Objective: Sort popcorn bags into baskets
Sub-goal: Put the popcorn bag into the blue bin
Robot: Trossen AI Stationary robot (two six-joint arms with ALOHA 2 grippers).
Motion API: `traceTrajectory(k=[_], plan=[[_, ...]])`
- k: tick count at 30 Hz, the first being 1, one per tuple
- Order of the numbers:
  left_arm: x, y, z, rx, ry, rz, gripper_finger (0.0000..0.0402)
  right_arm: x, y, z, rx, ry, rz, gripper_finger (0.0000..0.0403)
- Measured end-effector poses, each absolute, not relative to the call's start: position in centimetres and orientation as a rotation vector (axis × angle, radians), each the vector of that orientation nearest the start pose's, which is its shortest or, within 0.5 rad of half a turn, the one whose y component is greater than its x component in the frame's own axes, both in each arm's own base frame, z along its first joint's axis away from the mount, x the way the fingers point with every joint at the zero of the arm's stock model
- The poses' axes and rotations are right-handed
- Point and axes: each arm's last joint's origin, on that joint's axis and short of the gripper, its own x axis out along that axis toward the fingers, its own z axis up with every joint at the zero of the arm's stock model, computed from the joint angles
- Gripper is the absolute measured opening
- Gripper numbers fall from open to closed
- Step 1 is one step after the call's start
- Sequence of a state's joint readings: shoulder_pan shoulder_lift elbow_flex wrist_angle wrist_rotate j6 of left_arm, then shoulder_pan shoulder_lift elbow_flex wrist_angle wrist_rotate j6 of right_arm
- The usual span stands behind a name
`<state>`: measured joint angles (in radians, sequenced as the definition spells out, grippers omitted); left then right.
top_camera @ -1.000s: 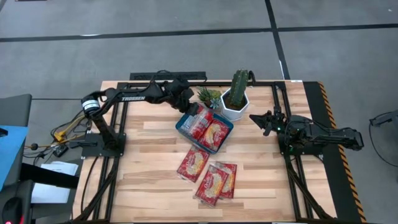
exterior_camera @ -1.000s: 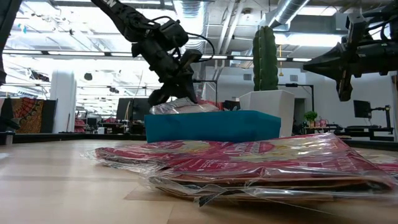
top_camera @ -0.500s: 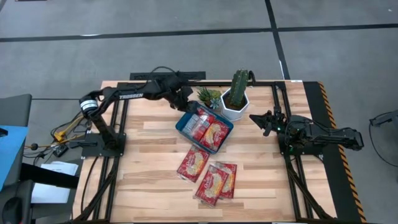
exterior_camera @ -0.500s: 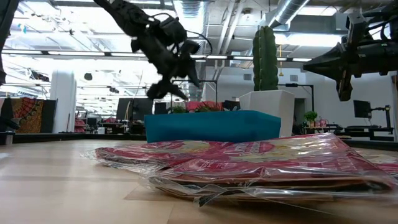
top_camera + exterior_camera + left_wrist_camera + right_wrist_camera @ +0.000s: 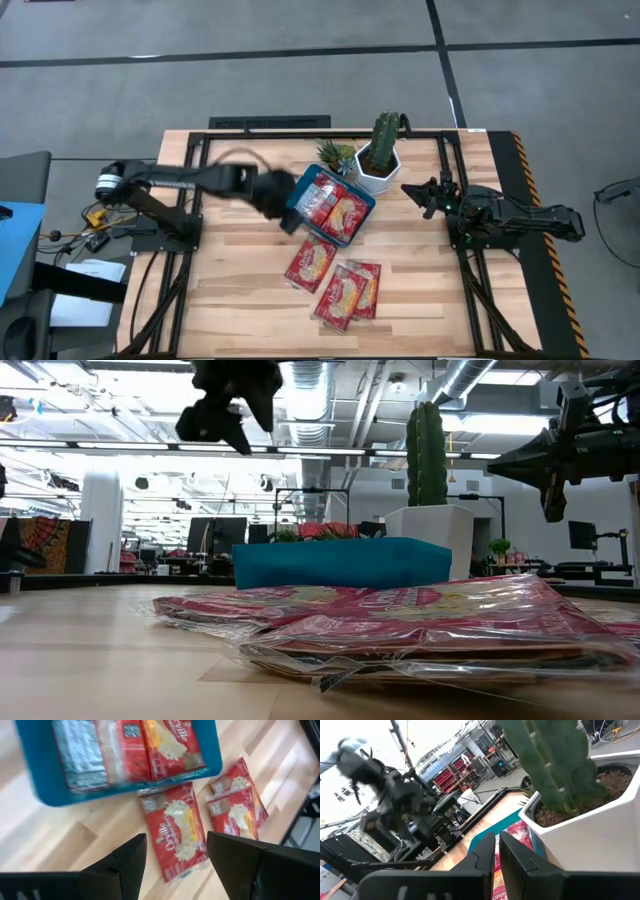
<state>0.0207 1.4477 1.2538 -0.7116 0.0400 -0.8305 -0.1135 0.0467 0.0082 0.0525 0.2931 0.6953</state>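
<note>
Where the wooden table [image 5: 230, 290] lies bare — a wide stretch along the left side and the near edge — open room for moving to the left, right and near side of the loose packets. Toward the middle, the teal basket [image 5: 298, 213], turned at an angle, close in front of the white cactus pot [image 5: 378, 175] and a small succulent [image 5: 335, 155]; only a narrow gap on that far side. Since a second ago, swung away from above the basket's far corner and out over its left edge: the left gripper [image 5: 284, 205], blurred in the high view, raised high in the low view. Fingers [image 5: 120, 865] about half open, nothing between them, above the boards just beside the basket. Parked as before at the right edge, near the pot — the right gripper [image 5: 425, 192], lifted off the table, fingers pressed nearly together and empty. Inside the basket, popcorn bags [image 5: 338, 210] lying flat side by side, red with cream panels, one showing a silvery face in the left wrist view; exact count hard to tell. Outside it, on the near boards, three more bags: a single bag [image 5: 310, 263] just below the basket, and an overlapping pair [image 5: 348, 290] nearer the table's front.
</note>
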Motion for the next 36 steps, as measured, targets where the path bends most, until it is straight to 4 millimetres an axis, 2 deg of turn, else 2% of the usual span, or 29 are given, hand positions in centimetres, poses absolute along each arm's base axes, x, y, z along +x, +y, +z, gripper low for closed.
traceTrajectory(k=[3,6,9,15,22,28,32,36], plan=[[30.2,-2.1,27.4,-0.785,0.843,0.366,0.02,9.7,-2.0,16.8,0.688,-0.156,-0.387,0.0052],[30.6,-3.6,24.9,-0.772,0.794,0.337,0.0214,9.7,-2.0,16.8,0.69,-0.156,-0.387,0.0052],[30.7,-3.9,22.3,-0.755,0.772,0.356,0.0232,9.7,-2.0,16.8,0.69,-0.157,-0.387,0.0052],[30.4,-4.0,18.1,-0.754,0.855,0.41,0.0262,9.7,-2.0,16.8,0.697,-0.159,-0.386,0.0052],[32.0,-5.3,15.2,-0.774,0.846,0.377,0.0277,9.7,-2.0,16.8,0.698,-0.159,-0.386,0.0052],[32.4,-6.2,12.8,-0.777,0.897,0.412,0.0277,9.7,-2.0,16.8,0.698,-0.16,-0.385,0.0052],[32.6,-6.4,12.0,-0.817,0.915,0.411,0.0247,9.7,-2.0,16.8,0.699,-0.16,-0.385,0.0052],[32.5,-6.7,11.9,-0.835,0.919,0.423,0.0164,9.7,-2.0,16.8,0.698,-0.161,-0.385,0.0052]])
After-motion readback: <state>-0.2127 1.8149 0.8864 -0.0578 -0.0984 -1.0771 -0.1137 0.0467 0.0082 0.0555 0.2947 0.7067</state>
